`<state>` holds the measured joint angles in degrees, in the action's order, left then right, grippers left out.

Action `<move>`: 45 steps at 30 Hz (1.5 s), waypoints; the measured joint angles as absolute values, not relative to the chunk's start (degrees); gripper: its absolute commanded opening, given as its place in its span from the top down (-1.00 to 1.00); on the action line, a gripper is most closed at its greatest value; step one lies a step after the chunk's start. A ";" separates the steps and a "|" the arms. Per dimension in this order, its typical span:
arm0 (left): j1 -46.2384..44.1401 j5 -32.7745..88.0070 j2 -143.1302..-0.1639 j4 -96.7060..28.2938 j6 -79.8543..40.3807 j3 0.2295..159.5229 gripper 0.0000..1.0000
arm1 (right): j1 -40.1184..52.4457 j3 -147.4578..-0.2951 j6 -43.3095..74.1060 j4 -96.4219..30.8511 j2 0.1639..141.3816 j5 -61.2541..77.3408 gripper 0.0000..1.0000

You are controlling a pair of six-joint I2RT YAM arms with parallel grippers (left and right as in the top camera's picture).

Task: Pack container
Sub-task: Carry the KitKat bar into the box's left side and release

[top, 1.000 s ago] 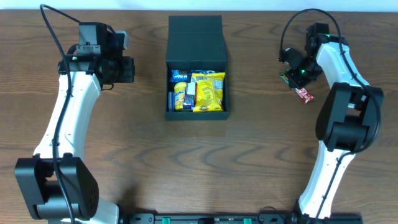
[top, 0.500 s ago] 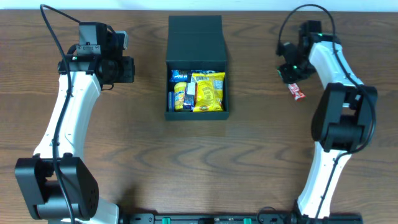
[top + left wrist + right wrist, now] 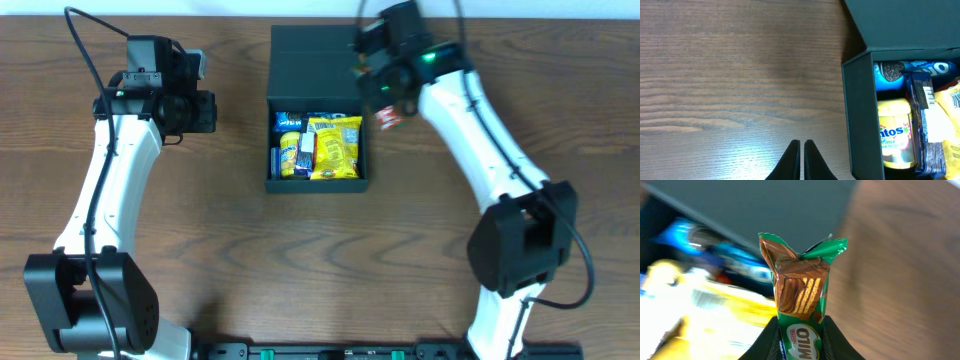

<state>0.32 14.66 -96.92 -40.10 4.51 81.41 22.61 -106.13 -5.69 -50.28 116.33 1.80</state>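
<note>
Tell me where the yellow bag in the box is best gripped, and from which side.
From straight above: the box walls close off every side. The yellow bag lies flat, face up, in the right half, so probably pinch an end seam rather than span its width. The right pincer is shut on a Milo bar, so not free.
</note>
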 measured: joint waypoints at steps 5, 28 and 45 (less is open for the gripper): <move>0.32 14.66 -96.92 -40.10 4.51 81.41 0.88 | 29.10 -106.13 4.86 -49.89 116.33 1.78 0.97; 0.32 14.66 -96.92 -40.51 4.51 81.41 0.88 | 37.50 -106.13 39.09 -43.20 122.30 3.36 0.95; 0.32 14.66 -96.92 -40.49 4.51 81.41 0.84 | 37.23 -106.13 38.15 -43.13 122.54 4.47 -0.72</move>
